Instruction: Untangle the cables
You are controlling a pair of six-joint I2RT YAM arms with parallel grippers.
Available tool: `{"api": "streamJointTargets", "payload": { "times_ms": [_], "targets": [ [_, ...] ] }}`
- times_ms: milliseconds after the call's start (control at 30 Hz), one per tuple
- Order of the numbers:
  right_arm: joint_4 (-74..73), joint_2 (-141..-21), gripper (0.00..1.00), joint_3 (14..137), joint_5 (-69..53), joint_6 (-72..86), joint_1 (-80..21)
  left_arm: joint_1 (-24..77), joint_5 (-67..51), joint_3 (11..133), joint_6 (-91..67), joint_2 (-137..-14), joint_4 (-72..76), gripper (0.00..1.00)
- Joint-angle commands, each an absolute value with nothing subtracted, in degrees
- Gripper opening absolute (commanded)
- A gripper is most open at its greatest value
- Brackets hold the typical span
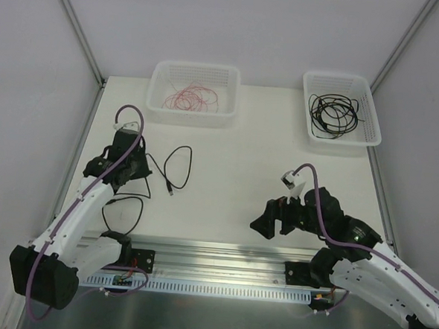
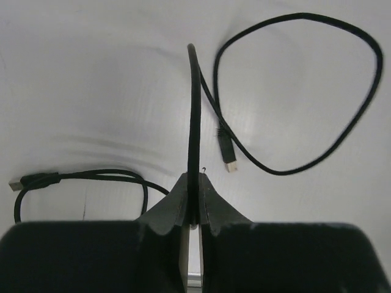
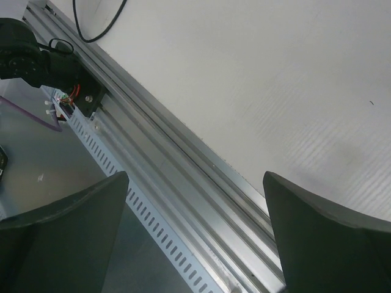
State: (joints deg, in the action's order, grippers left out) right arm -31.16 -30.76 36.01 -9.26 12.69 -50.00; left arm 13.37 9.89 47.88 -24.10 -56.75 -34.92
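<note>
A black cable [image 1: 178,166] lies in loose loops on the white table, with a second loop [image 1: 123,212] nearer the arm bases. My left gripper [image 1: 138,171] is shut on this cable. In the left wrist view the cable [image 2: 195,110] rises straight out from between the closed fingertips [image 2: 194,183]. One small end plug [image 2: 229,160] lies to the right and another plug [image 2: 18,183] at the far left. My right gripper [image 1: 272,220] stands open and holds nothing. It hangs over the metal rail [image 3: 183,152], far from the cable.
At the back left a white basket [image 1: 154,110] holds fine red wires [image 1: 190,99]. A second white basket [image 1: 370,136] at the back right holds coiled black cables [image 1: 333,113]. The aluminium rail [image 1: 222,250] runs along the near edge.
</note>
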Motion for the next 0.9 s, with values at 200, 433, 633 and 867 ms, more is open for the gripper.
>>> {"api": "streamJointTargets", "payload": {
  "times_ms": [200, 433, 633, 867],
  "targets": [
    [-14.6, -35.51, 0.97, 36.38, -2.38, 22.23, -53.7, 29.86, 2.2, 56.5, -21.18, -53.08, -29.89, 0.0],
    [-14.68, -37.0, 0.97, 37.35, 7.63, 25.66, -53.96, 38.03, 0.53, 62.39, -22.76, -56.51, -27.78, 0.0],
    [-13.19, -34.72, 0.97, 34.11, 13.09, 33.92, -53.88, 44.11, 3.6, 65.56, -24.43, -60.72, -25.67, 0.0],
    [-14.41, -34.54, 0.95, 31.82, 20.91, 38.05, -53.96, 50.7, 6.59, 68.29, -25.58, -64.42, -23.29, 0.0]
  ]
}}
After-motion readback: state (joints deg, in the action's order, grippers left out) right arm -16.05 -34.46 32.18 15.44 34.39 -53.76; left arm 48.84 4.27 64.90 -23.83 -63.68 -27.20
